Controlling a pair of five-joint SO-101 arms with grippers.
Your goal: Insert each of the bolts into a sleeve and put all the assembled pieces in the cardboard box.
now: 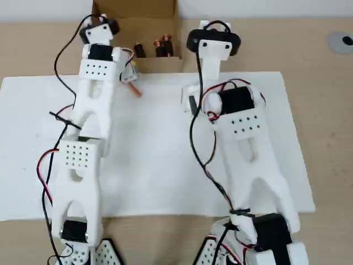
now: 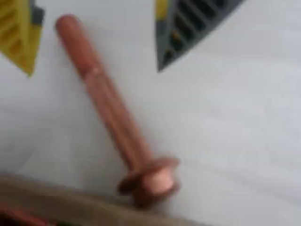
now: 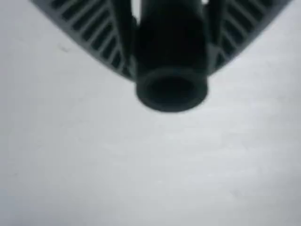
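A brown wooden worktop (image 1: 325,99) carries a big white sheet (image 1: 154,165). The cardboard box (image 1: 160,64) stands at the sheet's far edge, with finished pieces (image 1: 160,47) inside it.

The bolt (image 2: 110,110) lies flat on the sheet, just in front of the box. Its head is near the sheet's edge by the box. The left gripper (image 2: 94,69) hangs over it, jaws spread wide – one on each side of the bolt's tip, not touching.

The right gripper (image 3: 171,73) is over the sheet, a little further from the box, jaws clenched around a black sleeve (image 3: 171,89). White sheet spreads out beyond the sleeve's open end.
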